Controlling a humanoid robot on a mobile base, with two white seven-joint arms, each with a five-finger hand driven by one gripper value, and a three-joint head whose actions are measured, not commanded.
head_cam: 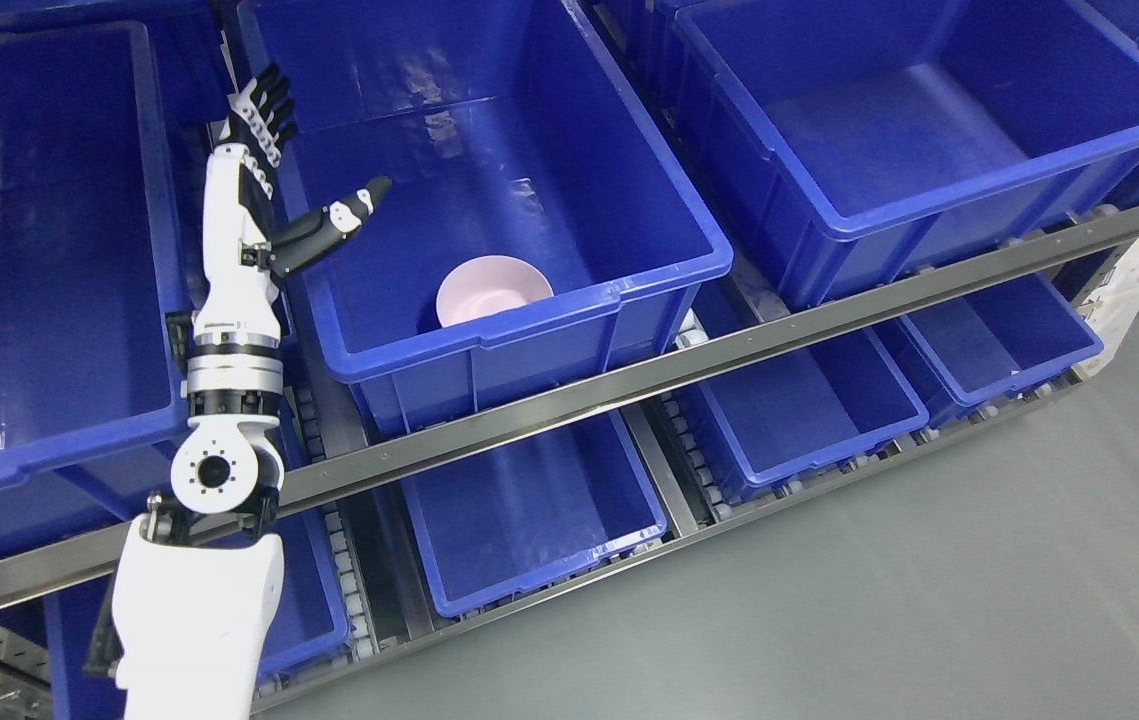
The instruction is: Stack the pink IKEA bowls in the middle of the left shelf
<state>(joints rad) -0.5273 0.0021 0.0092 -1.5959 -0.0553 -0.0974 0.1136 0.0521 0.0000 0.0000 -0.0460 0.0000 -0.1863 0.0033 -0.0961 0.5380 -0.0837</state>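
Over the left rim of the middle bin [619, 290] your left hand [264, 170] hangs with fingers straight and thumb splayed wide, holding nothing. One pink bowl [491, 290] sits upright on the bin floor near the front wall, well apart from the hand. No second bowl shows, and your right arm is out of view. You look to be between placements: next, you likely need another bowl fetched and lowered squarely into this one

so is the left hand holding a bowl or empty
Empty. The left hand is open, fingers spread above the bin's rim; the pink bowl sits apart on the bin floor.
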